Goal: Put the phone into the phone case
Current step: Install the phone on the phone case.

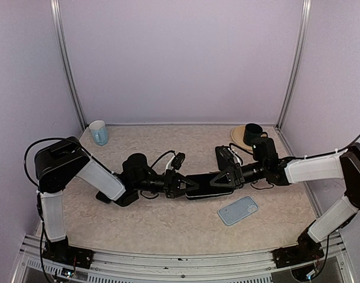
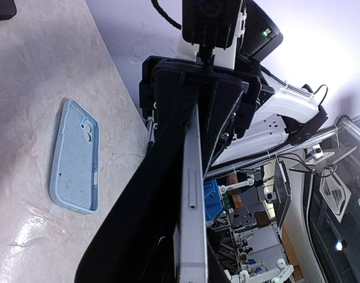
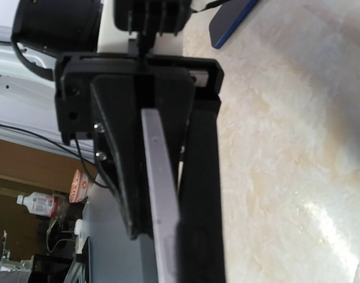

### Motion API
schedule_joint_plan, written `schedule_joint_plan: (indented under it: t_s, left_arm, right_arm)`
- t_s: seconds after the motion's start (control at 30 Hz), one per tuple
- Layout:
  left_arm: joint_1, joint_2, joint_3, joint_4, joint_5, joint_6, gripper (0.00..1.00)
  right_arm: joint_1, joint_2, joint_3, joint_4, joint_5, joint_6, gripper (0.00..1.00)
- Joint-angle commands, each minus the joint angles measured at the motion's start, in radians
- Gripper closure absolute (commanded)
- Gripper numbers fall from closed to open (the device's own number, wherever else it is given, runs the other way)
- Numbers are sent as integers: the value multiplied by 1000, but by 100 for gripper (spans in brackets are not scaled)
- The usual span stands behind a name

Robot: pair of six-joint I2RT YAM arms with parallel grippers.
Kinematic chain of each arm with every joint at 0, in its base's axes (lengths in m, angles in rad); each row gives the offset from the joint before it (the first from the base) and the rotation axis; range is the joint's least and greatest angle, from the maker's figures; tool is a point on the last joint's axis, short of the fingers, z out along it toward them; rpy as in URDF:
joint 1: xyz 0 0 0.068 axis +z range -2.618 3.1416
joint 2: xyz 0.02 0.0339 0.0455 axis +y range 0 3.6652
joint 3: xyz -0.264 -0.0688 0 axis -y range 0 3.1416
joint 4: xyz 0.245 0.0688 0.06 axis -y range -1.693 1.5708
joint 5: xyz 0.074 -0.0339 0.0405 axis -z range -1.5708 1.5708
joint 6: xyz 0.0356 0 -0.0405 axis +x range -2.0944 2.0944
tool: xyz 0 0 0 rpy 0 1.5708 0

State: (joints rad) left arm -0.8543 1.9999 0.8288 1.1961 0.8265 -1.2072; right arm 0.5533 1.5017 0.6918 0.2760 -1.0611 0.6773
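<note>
The phone (image 1: 203,178), dark with a silver edge, hangs well above the table middle, held at both ends. My left gripper (image 1: 183,184) is shut on its left end, and my right gripper (image 1: 223,178) is clamped on its right end. In the left wrist view the phone's silver edge (image 2: 193,194) runs up between my black fingers toward the other gripper. The right wrist view shows the same edge (image 3: 159,188) pressed between that gripper's fingers (image 3: 200,194). The light blue phone case (image 1: 238,210) lies flat, open side up, on the table in front of the right gripper; it also shows as the case (image 2: 75,158).
A light blue cup (image 1: 98,132) stands at the back left. A dark green mug (image 1: 252,133) sits on a tan plate at the back right. A small dark object (image 1: 107,197) lies under the left forearm. Purple walls close three sides.
</note>
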Motion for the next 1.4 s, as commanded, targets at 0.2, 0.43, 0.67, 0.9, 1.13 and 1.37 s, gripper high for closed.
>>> schedule_joint_plan:
  t_s: [0.2, 0.43, 0.67, 0.9, 1.13, 1.37]
  left_arm:
    - [29, -85, -24, -34, -61, -7, 67]
    - [52, -181, -29, -204, -85, 109, 51]
    - [63, -276, -26, -364, -107, 216, 38]
    - [89, -366, -5, -590, -126, 419, 26]
    - [90, -395, 50, -766, -124, 580, 19]
    - [78, -349, 85, -812, -61, 656, 16]
  right_arm:
    - [16, -29, -11, 38, -53, -51, 100]
    - [7, -39, -2, 14, -57, -79, 100]
    - [-12, -51, 7, 8, -71, -95, 100]
    - [-18, -82, 30, -104, -78, -211, 100]
    - [-18, -112, 57, -188, -106, -306, 100]
    - [-18, -137, 85, -267, -131, -395, 100]
